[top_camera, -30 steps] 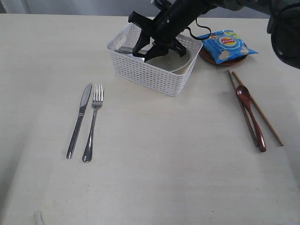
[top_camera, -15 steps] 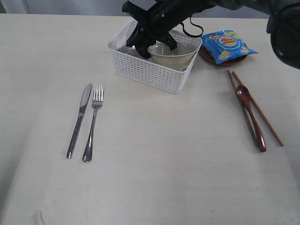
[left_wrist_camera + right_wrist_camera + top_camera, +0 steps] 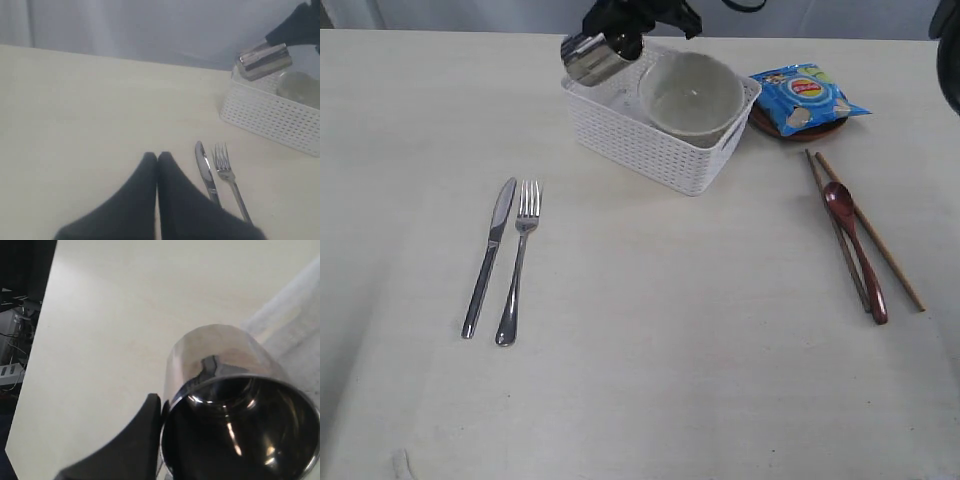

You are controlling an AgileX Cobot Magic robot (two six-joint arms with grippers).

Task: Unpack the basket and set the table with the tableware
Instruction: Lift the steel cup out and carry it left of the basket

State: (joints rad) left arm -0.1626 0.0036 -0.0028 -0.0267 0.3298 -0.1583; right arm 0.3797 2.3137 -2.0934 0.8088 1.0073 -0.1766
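Observation:
My right gripper (image 3: 620, 28) is shut on the rim of the shiny steel cup (image 3: 592, 57), holding it tilted in the air over the far left corner of the white basket (image 3: 650, 150). In the right wrist view the cup (image 3: 220, 365) is at the lower right, one black finger (image 3: 140, 440) pressed on its rim. The pale bowl (image 3: 692, 95) leans inside the basket. The knife (image 3: 488, 255) and fork (image 3: 516, 260) lie side by side on the table (image 3: 650, 360). My left gripper (image 3: 157, 156) is shut and empty, hovering well away from the knife (image 3: 206, 172).
A wooden spoon (image 3: 855, 245) and two chopsticks (image 3: 870, 235) lie at the right. A blue chips bag (image 3: 805, 97) rests on the brown plate (image 3: 770, 125) behind them, right of the basket.
The right gripper has risen out of the basket with the steel cup and moved back. The bowl has tipped up inside the basket, and the basket shifted slightly.

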